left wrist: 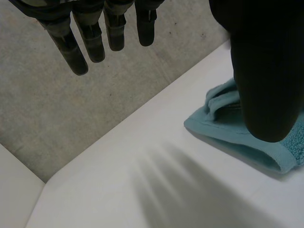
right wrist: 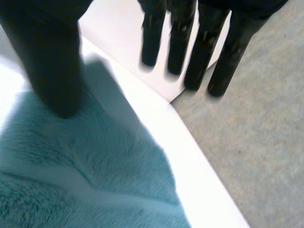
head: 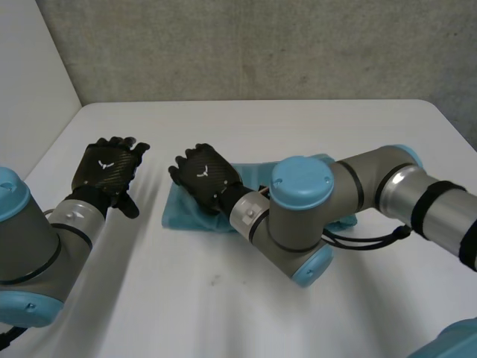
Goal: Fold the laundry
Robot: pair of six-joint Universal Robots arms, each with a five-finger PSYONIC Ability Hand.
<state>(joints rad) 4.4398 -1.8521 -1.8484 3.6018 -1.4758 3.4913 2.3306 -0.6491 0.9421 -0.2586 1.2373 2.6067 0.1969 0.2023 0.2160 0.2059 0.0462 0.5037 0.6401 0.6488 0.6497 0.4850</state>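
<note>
Grey concrete wall (head: 246, 45) backs a white table (head: 223, 298) in the head view; a folded teal towel (head: 190, 216) lies near the table's middle, its 3 o'clock end partly covered by the right arm (head: 387, 186), which reaches in from 3 o'clock. The right hand (head: 205, 177) sits over the towel's 9 o'clock end; whether it touches the cloth cannot be told from here. The left hand (head: 108, 173) hangs above bare table at 9 o'clock of the towel, apart from it, fingers loosely spread and holding nothing; the left arm (head: 30, 231) comes in from 8 o'clock.

Left wrist view: the left hand (left wrist: 69, 47) is wide, its fingers straight and apart from the thumb (left wrist: 266, 71), nothing between them; the towel (left wrist: 223, 126) lies on the table (left wrist: 142, 190) below the thumb, its layered edge turned toward the fingers' side; the concrete wall (left wrist: 71, 109) stands beyond the fingertips.

Right wrist view: the right hand (right wrist: 202, 52) is likewise wide, fingers straight and gripping nothing; the towel (right wrist: 85, 180) spreads under the palm and beneath the thumb (right wrist: 52, 66); the fingertips reach past the towel's edge, over bare table (right wrist: 199, 156); the concrete wall (right wrist: 256, 123) rises beyond.
</note>
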